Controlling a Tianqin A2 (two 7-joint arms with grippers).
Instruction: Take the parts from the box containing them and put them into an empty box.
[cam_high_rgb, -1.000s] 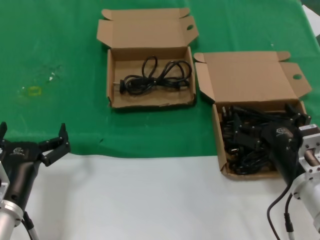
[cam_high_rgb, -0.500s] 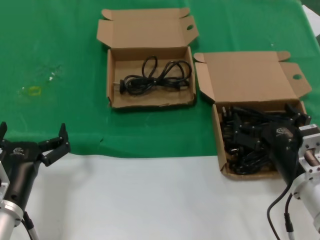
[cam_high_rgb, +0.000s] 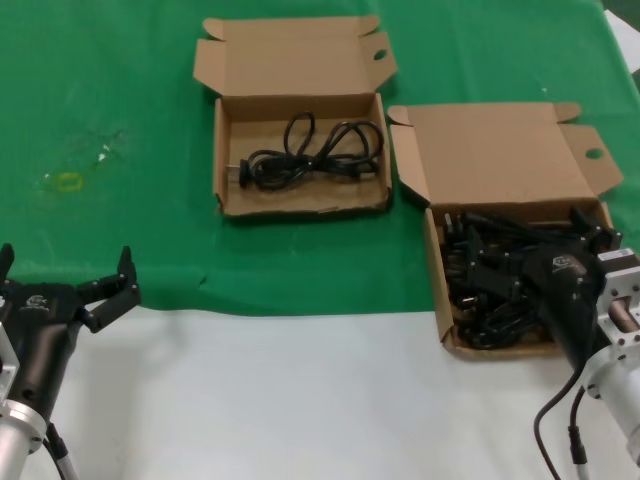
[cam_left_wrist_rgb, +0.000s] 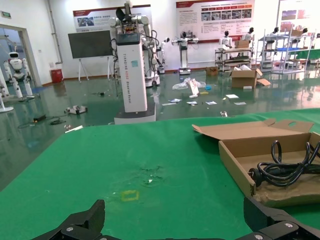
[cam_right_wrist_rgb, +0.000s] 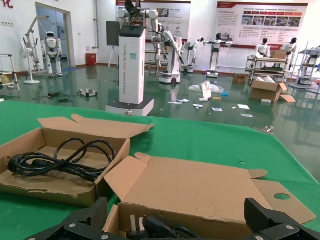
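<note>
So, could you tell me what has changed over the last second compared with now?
Nothing has visibly changed. The right gripper still hovers above the full box and its cords, the left gripper waits open, and one cord lies in the other box.

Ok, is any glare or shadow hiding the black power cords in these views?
Head view: even light, no glare; the black power cords in the tall-lidded brown cardboard box merge with the black right gripper above them. Left wrist view: sheen only on the hall floor, beyond the parked open left gripper. Right wrist view: likewise, cardboard matte.
</note>
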